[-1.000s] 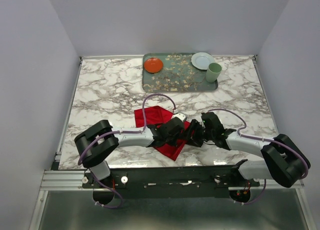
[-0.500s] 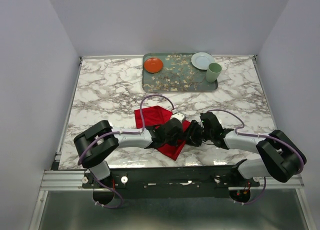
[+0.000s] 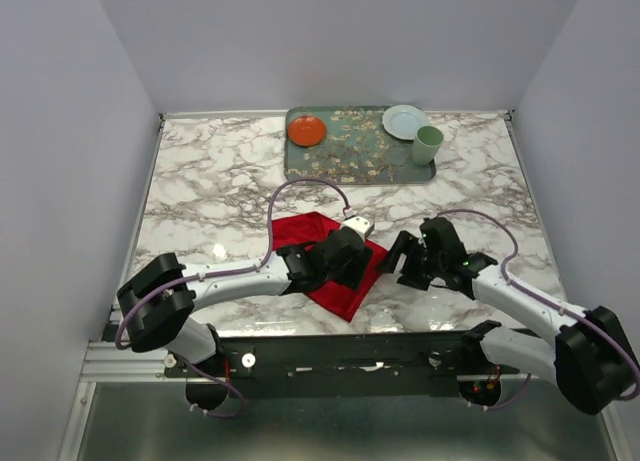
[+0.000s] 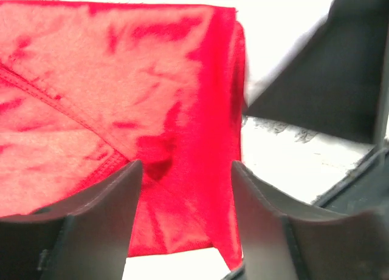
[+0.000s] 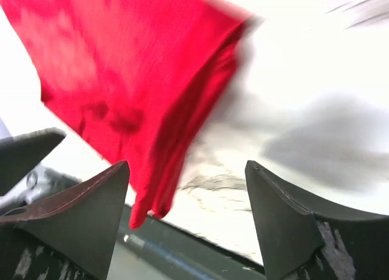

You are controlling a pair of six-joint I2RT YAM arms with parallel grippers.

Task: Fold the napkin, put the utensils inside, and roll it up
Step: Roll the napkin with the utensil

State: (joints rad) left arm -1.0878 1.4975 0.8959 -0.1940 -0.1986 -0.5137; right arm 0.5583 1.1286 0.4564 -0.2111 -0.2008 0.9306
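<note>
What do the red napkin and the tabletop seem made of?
The napkin looks like soft, matte woven cloth, judging by its stitched hem and limp folds. The table looks like glossy marble or marble-look laminate, with grey veins on white and glare spots. The pictures leave open which it is.

The white, grey-veined marble bench [image 3: 200, 181] carries a bright red soft cloth napkin [image 3: 300, 229] lying flat near the middle of its front edge. A grey-green rectangular tray [image 3: 355, 159] with a pale blossom pattern sits at the far edge, well apart.
</note>
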